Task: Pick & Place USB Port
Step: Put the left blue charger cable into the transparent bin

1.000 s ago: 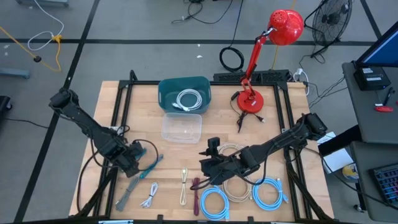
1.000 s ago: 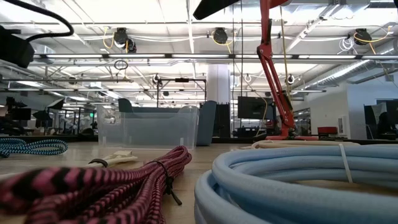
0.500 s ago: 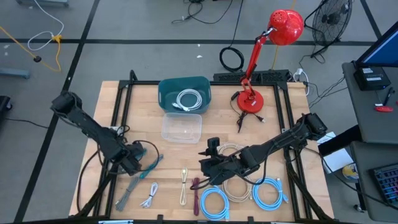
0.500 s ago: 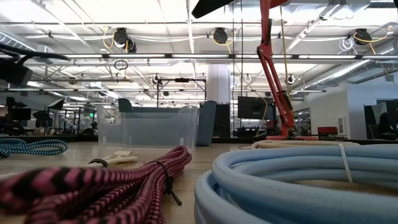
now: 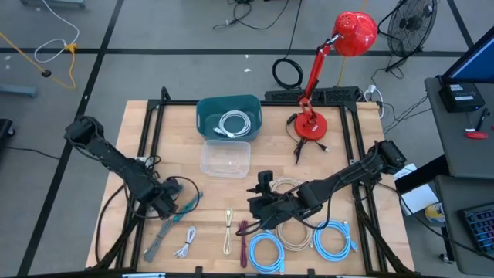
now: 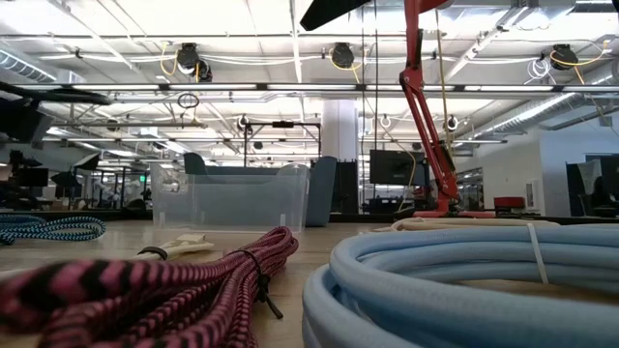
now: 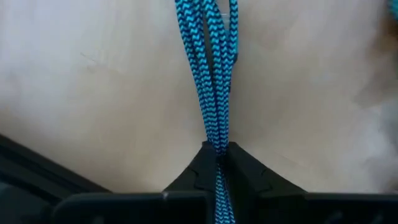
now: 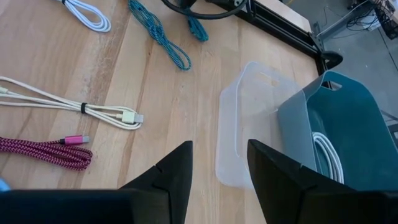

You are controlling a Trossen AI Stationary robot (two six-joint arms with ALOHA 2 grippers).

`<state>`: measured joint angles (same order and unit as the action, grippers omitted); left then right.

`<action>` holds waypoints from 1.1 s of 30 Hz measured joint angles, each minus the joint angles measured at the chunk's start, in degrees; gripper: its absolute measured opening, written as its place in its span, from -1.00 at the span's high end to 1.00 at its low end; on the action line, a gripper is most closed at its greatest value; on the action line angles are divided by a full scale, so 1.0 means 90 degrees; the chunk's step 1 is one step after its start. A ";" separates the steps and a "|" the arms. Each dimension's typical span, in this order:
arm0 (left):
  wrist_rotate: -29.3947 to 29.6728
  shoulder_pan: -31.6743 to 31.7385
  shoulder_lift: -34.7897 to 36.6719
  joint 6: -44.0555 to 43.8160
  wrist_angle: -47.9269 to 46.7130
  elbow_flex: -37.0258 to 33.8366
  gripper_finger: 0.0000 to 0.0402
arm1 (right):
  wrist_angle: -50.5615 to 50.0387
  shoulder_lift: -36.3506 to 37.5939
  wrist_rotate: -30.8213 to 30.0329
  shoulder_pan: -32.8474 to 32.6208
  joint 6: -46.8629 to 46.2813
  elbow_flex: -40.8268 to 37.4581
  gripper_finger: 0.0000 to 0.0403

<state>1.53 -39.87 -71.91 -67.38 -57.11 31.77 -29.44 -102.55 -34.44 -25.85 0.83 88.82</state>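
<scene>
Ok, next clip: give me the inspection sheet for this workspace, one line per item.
Surface: wooden table in a black frame.
Job's things: blue braided cable, clear bin, teal bin holding a white cable.
Clutter: red desk lamp; loose cables along the front edge, among them a magenta cable, a cream cable and light blue coils.
Grippers: left gripper shut on blue braided cable at the table's left front; right gripper open over the front middle, empty.
Cables: black cable loop on the floor behind.
Surroundings: open office hall, fan; no person seen.
</scene>
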 joint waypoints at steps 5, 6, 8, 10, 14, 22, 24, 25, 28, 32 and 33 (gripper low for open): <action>0.0526 0.0443 0.0034 0.0752 -0.0895 0.0666 0.95 | -0.0073 -0.0001 0.0004 0.0000 -0.0070 0.0000 0.29; 0.0753 0.0537 0.0033 0.0931 -0.1190 0.0872 0.95 | -0.0095 0.0000 0.0003 0.0000 -0.0095 0.0000 0.29; 0.1248 0.0728 0.0035 0.1211 -0.1861 0.1389 0.95 | -0.0129 0.0001 0.0005 0.0000 -0.0168 0.0000 0.29; 0.1826 0.0972 0.0037 0.1505 -0.2461 0.1942 0.95 | -0.0181 -0.0001 0.0005 0.0000 -0.0188 0.0000 0.29; 0.2916 0.1590 0.0041 0.2693 -0.2561 0.2966 0.95 | -0.0267 0.0000 0.0016 0.0000 -0.0263 0.0000 0.29; 0.2934 0.3149 0.0033 0.6005 -0.0759 0.3516 0.95 | -0.1725 0.0156 -0.0304 -0.0140 -0.1730 0.0000 0.29; 0.2782 0.3545 -0.0032 0.6548 -0.0476 0.3516 0.95 | -0.2194 0.0262 -0.0812 -0.0179 -0.2338 0.0004 0.29; 0.2649 0.3729 -0.0100 0.6790 -0.0258 0.3516 0.95 | -0.2452 0.0311 -0.1073 -0.0213 -0.2669 0.0005 0.29; 0.2196 0.4176 -0.0361 0.7391 0.0324 0.3516 0.95 | -0.3041 0.0447 -0.1853 -0.0270 -0.3541 0.0002 0.29; 0.1744 0.4547 -0.0928 0.8160 0.1046 0.3516 0.95 | -0.3247 0.0562 -0.2199 -0.0367 -0.3975 -0.0114 0.29; 0.1597 0.4629 -0.1112 0.8333 0.1167 0.3516 0.95 | -0.3215 0.0564 -0.2196 -0.0384 -0.3960 -0.0198 0.29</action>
<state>15.91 1.79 -81.93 7.62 -46.60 63.42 -58.37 -97.48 -54.20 -29.30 -34.81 87.03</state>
